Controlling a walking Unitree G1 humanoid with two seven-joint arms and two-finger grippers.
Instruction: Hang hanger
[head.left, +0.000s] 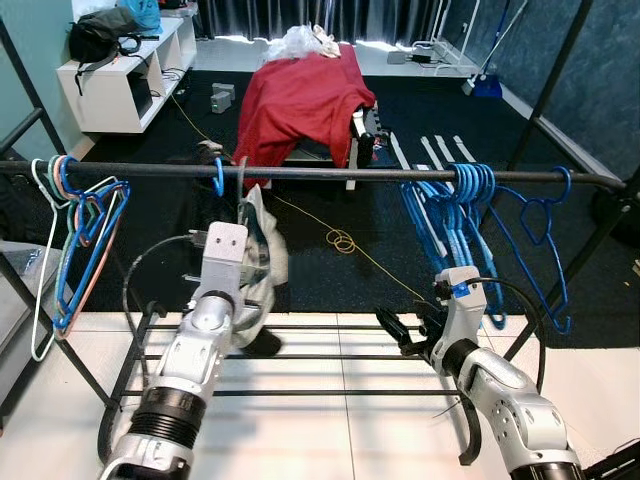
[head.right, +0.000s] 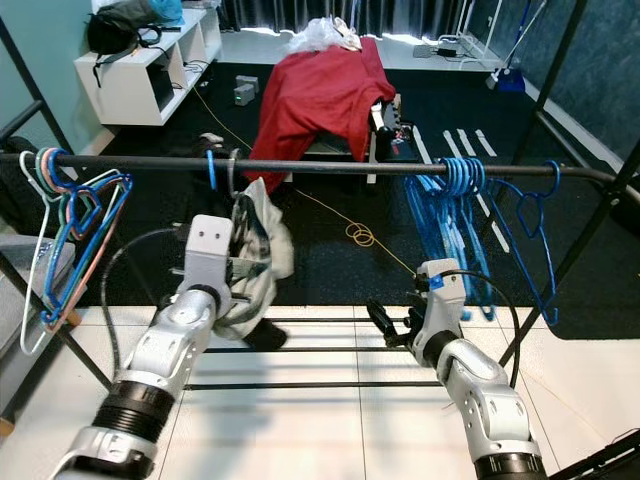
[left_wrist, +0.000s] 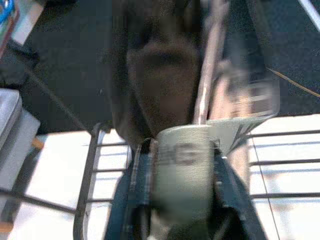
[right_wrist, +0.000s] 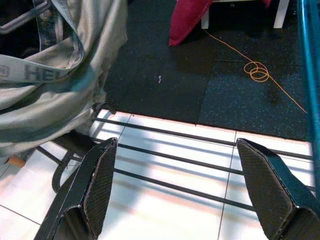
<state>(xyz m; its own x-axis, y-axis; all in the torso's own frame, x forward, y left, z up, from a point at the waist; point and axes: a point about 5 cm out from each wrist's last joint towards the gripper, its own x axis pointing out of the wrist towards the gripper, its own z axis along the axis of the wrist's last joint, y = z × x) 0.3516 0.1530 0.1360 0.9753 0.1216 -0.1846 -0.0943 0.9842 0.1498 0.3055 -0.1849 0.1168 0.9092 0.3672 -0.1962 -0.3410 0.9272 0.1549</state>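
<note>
Nearest you, low in the frame, your right gripper (head.left: 410, 333) hovers with its black fingers (right_wrist: 100, 185) spread wide, holding nothing, over the dark lower bars of the rack (head.left: 330, 358) on white tile. Your left gripper (head.right: 240, 270) is raised at centre left, pressed into a pale grey-beige garment (head.left: 262, 250) on a hanger (head.left: 240, 178) (the wrist view is blurred, so you cannot tell its finger spacing). The hanger's hook sits over the black horizontal rail (head.left: 320, 173). Blue plastic hangers (head.left: 455, 215) cluster at right, mixed-colour hangers (head.left: 75, 225) at left. Beyond, upper centre, a red cloth (head.left: 300, 100) drapes furniture.
</note>
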